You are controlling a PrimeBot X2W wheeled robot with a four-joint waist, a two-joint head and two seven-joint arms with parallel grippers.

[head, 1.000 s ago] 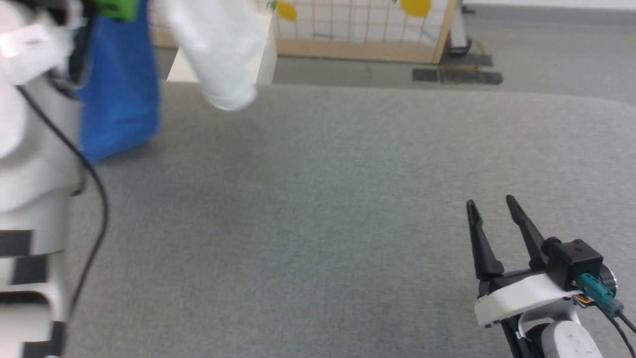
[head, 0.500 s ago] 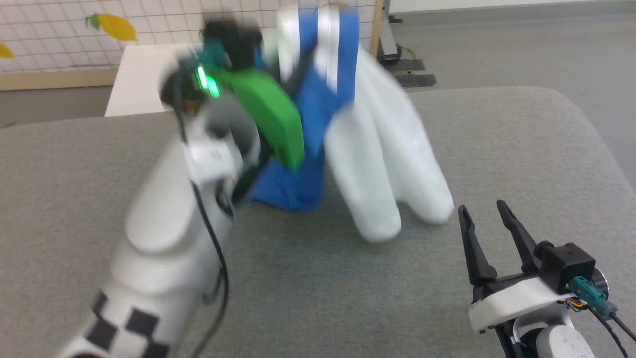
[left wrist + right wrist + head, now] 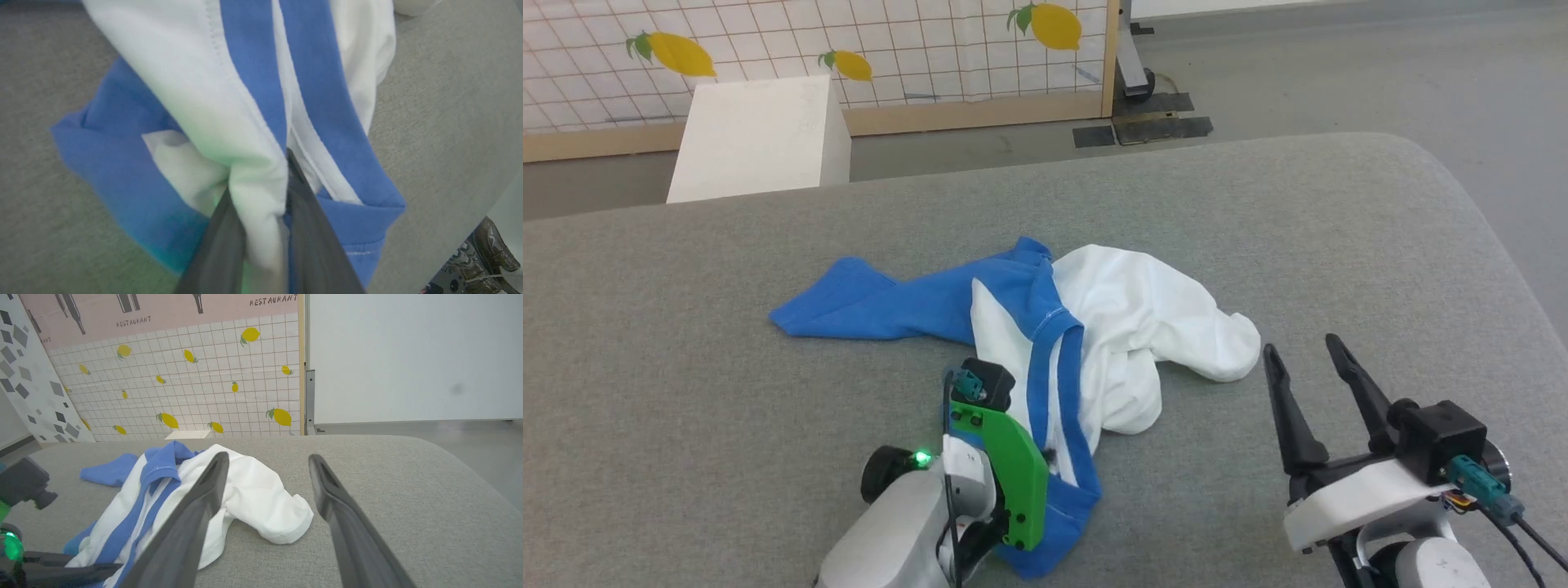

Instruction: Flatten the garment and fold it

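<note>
Pinching a fold of the garment (image 3: pixel 1143 327) in the left gripper (image 3: pixel 259 173), holding the right gripper (image 3: pixel 1302 345) wide and empty nearby. Lying crumpled on the table (image 3: pixel 1339 229), leaving flattening and folding, 2 steps, undone.

Ahead of me: wide grey padded top (image 3: pixel 1339 245), far rt corner rounded. Just past its far edge, a white box (image 3: pixel 756 135). Behind that, a grid-print screen (image 3: pixel 890 41) w/ yellow lemons & wood frame, dark base plates (image 3: pixel 1143 129) on the grey floor (image 3: pixel 1339 65) at its end. Pink "RESTAURANT" poster (image 3: pixel 163 310) above the screen; plain white wall (image 3: pixel 408 355) to its rt.
</note>
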